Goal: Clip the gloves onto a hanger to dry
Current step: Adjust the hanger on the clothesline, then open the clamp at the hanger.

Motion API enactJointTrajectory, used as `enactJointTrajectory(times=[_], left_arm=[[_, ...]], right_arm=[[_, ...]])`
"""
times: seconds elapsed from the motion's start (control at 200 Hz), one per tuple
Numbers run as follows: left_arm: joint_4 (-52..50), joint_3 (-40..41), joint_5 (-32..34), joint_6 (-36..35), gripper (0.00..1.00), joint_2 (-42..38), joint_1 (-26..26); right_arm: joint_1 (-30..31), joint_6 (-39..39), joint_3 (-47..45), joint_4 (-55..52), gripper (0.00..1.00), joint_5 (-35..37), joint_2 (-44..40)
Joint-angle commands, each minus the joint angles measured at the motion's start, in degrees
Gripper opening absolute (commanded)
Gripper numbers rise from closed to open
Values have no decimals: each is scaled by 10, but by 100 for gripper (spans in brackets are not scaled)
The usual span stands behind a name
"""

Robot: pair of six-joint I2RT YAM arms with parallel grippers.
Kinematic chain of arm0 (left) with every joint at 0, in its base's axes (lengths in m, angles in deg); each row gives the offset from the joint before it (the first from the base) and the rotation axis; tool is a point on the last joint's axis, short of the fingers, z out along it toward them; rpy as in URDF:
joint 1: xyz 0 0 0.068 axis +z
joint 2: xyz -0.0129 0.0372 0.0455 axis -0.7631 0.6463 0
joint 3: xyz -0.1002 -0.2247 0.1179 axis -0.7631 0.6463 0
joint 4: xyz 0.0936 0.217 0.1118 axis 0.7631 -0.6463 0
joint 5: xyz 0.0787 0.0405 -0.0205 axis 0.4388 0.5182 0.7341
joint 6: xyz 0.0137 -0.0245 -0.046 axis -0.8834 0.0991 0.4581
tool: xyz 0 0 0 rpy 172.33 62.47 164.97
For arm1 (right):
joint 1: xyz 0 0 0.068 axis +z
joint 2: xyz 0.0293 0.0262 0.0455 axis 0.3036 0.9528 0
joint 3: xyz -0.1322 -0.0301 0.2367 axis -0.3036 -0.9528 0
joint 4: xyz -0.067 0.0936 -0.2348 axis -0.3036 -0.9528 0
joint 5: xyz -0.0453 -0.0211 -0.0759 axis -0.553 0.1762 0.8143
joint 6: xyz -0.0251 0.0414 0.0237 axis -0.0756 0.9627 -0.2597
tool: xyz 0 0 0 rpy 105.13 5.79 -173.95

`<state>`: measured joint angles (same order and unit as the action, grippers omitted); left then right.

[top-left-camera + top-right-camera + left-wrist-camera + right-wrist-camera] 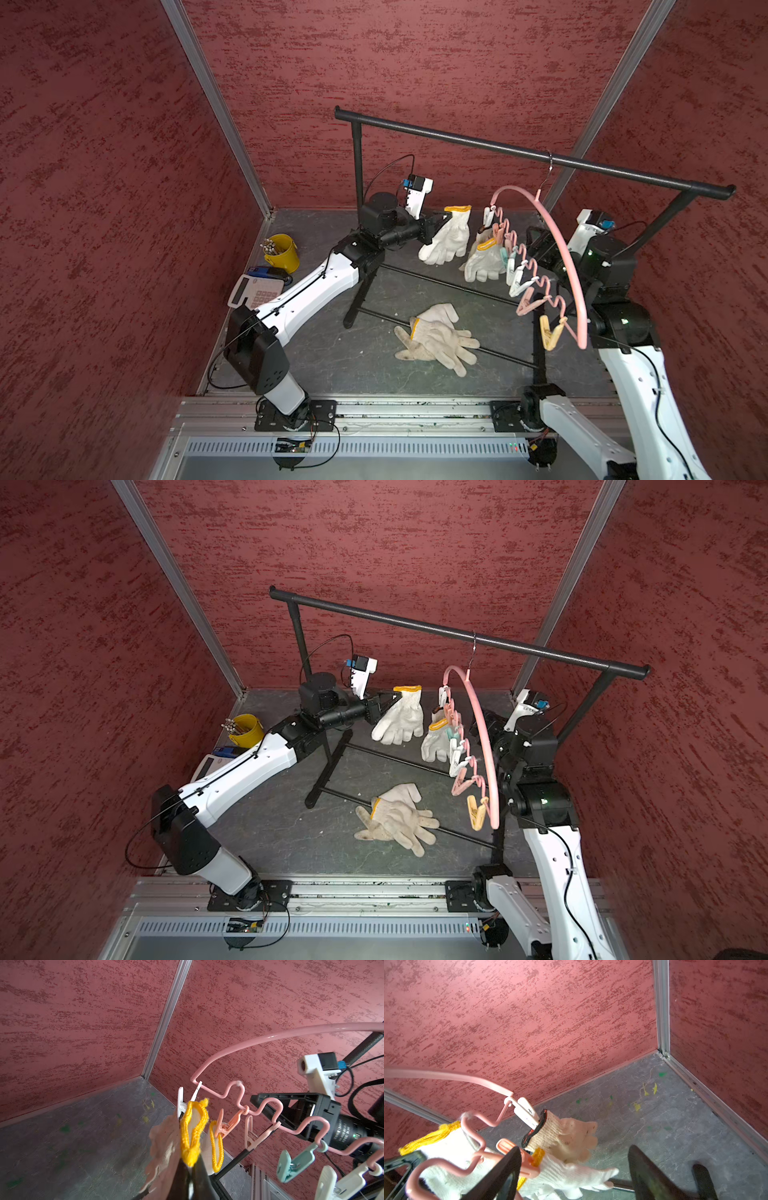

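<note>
**Third glove at the hanger, peg not yet opened**

The left pincer (444, 217) was clamped on the yellow cuff of a white knit glove (446, 241). It held the glove in the air just beside the end of the pink arched plastic hanger (562, 253), which hung by its metal hook from the black metal rack rail (457, 137).

Two gloves were already pegged. A cream glove with a dark red-black cuff (560, 1136) sat in the white clothespin (527, 1114) at the hanger's end. A second white yellow-cuffed glove (484, 262) sat in the salmon-pink clothespin (226, 1126) next to it. Two soiled cream gloves (436, 338) lay on the grey tabletop (332, 361) under the rack.

The right pincer (574, 1149) stood at the hanger's other side, jaws apart and holding nothing, with one finger just beside the salmon-pink clothespin.

The step in hand looked like clipping the third glove. Next, the right pincer would probably need to squeeze open the free pale-pink clothespin (257, 1136) while the left pincer fed the cuff into its mouth.
</note>
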<state>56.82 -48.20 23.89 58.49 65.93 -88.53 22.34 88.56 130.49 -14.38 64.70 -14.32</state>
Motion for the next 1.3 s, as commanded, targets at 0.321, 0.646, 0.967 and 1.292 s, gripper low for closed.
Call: enactJointTrajectory(times=[0.321, 0.646, 0.967, 1.292], left_arm=[[-147, -85, 207, -22, 0, -9, -26], [-353, -269, 332, -78, 0, 38, -87], [-529, -419, 366, 7, 0, 117, -110], [-515, -442, 324, 50, 0, 156, -100]], right_arm=[[-3, -50, 91, -57, 58, -166, -23], [-3, -40, 89, -121, 61, -256, 12], [-3, -27, 18, -25, 62, -375, 26], [-7, -51, -82, 114, 65, -516, -11]])
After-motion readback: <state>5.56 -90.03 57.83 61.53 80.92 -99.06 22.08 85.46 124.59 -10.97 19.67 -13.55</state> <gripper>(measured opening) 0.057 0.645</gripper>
